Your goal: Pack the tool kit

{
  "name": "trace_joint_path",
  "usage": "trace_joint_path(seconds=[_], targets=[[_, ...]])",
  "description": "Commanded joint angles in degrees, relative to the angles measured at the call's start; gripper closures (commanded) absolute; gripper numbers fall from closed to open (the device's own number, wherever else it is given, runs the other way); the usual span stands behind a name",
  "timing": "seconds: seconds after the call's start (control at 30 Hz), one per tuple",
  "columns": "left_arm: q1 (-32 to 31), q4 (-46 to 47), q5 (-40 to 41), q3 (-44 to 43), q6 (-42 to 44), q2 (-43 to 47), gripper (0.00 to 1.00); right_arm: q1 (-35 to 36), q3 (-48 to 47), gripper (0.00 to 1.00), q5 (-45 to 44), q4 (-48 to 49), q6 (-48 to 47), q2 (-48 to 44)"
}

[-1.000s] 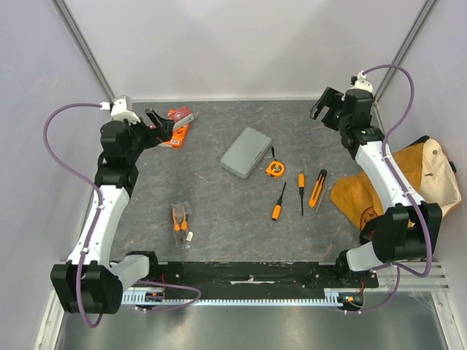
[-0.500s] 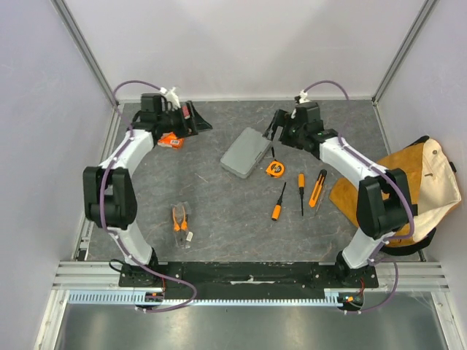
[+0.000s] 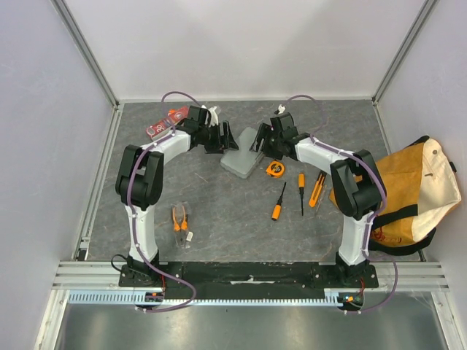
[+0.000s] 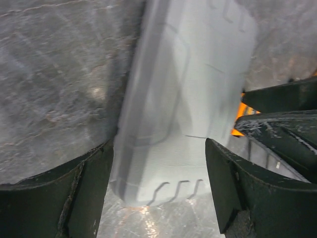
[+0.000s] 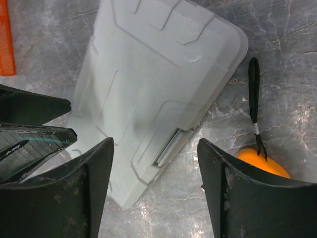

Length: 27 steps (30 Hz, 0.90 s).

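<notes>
Grey marbled desk (image 3: 219, 233), pale walls on three sides. Toward its far middle lies the tool kit case (image 3: 242, 162), a flat grey plastic box with rounded corners, lid shut, set at a slant. Both arms reach in over it from opposite sides.

The left jaws stand released, one finger on either side of the case's end (that wrist view is blurred, so whether a finger touches the edge cannot be told). The right jaws are also released, straddling a corner of the case beside its silvery latch.

Just right of the case sits an orange tape measure (image 3: 275, 168). Further right lie an orange-handled screwdriver (image 3: 278, 204), a slimmer screwdriver (image 3: 300, 191) and a utility knife (image 3: 318, 188). Packaged pliers (image 3: 179, 219) lie beside the left arm. A red-orange packet (image 3: 164, 124) lies far left, its print too small to read. A tan canvas bag (image 3: 416, 189) sits at the right edge.
</notes>
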<state>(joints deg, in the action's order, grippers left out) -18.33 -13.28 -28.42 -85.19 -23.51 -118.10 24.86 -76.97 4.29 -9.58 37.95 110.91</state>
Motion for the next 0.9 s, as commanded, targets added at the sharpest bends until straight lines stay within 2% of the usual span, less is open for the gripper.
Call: trace_joint_path(seconds=[0.0, 0.23, 0.4, 0.5, 0.63, 0.87], targets=[[0.31, 0.36, 6.89, -2.26, 2.76, -1.16, 0.2, 0.18, -3.27, 0.27, -1.57, 1.41, 1.24, 2.37], [0.13, -1.58, 6.89, -0.34, 4.26, -2.13, 0.2, 0.98, -5.56, 0.4, 2.55, 2.81, 0.1, 7.12], [0.13, 1.14, 3.21, 5.02, 2.77, 0.76, 0.31, 2.03, -3.72, 0.49, 6.86, 5.97, -2.09, 7.3], [0.13, 5.36, 3.11, 9.94, 0.66, 3.75, 0.36, 3.17, -2.14, 0.5, 8.62, 6.95, -4.02, 6.95], [0.13, 6.25, 3.81, 14.95, -1.18, 7.53, 0.4, 4.75, 0.32, 0.53, 10.38, 6.95, -6.4, 6.25], [0.13, 9.32, 11.8, 31.81, -6.54, 19.38, 0.43, 6.6, 4.54, 0.55, 11.09, 3.08, -8.07, 2.56]])
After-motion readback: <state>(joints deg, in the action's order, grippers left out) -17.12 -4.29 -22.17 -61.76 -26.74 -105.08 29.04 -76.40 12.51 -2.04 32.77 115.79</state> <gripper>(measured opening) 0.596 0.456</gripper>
